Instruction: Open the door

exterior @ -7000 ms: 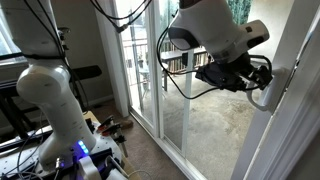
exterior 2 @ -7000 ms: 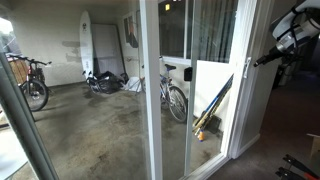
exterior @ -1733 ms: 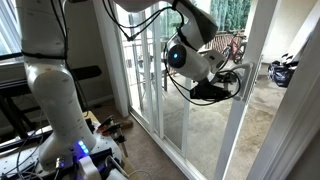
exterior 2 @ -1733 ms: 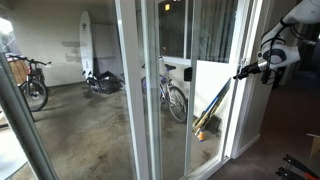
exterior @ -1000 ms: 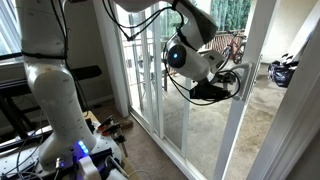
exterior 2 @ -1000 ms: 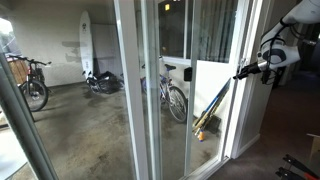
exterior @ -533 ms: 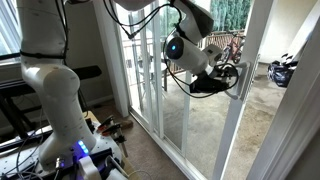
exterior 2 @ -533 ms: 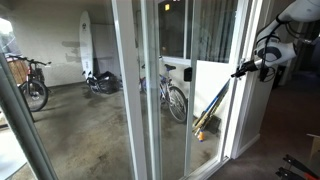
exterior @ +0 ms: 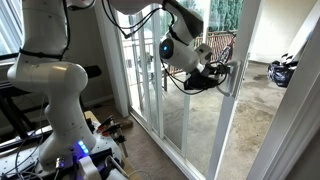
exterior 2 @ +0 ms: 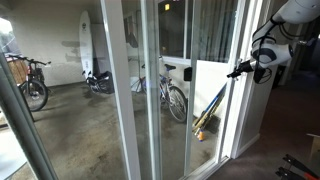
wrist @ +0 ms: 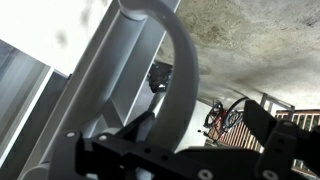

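Sliding glass doors here, carpet on the room side and a concrete patio outside with a bicycle (exterior 2: 176, 96), a surfboard (exterior 2: 88, 45) leaning on the far wall and something black (exterior: 281, 70) past the opening.

The hand (exterior: 224, 74) is level with the door's (exterior: 236, 110) stile, right at the handle. In the wrist view the pale-grey loop handle (wrist: 178, 60) curves down between the two dark fingers (wrist: 275, 135) of the hand (wrist: 190, 150). The jaws sit wide apart, so it's hooked over the loop rather than squeezing it. The loop sits closer to one finger than the other, but I can't tell if they actually touch.

Big change: seven seconds back that stile was way over by the jamb, and now it's slid well across toward the fixed glass panels, leaving a clear gap on the jamb side with the patio showing through. It's even crept a little further than half a second ago. Seen from the other camera, the door's other stile (exterior 2: 113, 100) has moved the same way, and the hand (exterior 2: 243, 69) went along with it.

The arm (exterior: 188, 45) has folded in compared with before. The fat white base section (exterior: 55, 95) stands on the room side of the door, the links go up out of shot and come back down, and the wrist is bent so the hand points roughly level at the stile, black cables looping under it.
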Action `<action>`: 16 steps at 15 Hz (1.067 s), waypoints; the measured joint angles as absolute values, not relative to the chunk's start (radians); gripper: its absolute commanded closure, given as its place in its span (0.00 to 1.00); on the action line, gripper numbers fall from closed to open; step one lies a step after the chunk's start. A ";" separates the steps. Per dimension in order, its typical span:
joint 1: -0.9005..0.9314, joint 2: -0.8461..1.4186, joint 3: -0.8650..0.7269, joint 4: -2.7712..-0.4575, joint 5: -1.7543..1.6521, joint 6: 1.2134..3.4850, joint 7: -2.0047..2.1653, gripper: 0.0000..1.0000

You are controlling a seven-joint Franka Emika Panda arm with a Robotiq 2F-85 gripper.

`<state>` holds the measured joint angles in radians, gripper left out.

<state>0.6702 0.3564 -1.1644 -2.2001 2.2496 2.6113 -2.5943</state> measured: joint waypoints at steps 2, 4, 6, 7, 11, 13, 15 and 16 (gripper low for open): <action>0.782 0.415 -1.265 -2.230 2.326 2.553 -2.595 0.00; 0.884 0.483 -1.350 -2.268 2.409 2.484 -2.595 0.00; 0.969 0.550 -1.405 -2.309 2.494 2.417 -2.595 0.00; 1.007 0.583 -1.424 -2.329 2.537 2.385 -2.595 0.00; 1.140 0.665 -1.464 -2.390 2.615 2.310 -2.595 0.00; 1.206 0.669 -1.484 -2.410 2.614 2.303 -2.595 0.00; 1.263 0.670 -1.500 -2.426 2.613 2.296 -2.595 0.00; 1.288 0.670 -1.505 -2.432 2.613 2.294 -2.595 0.00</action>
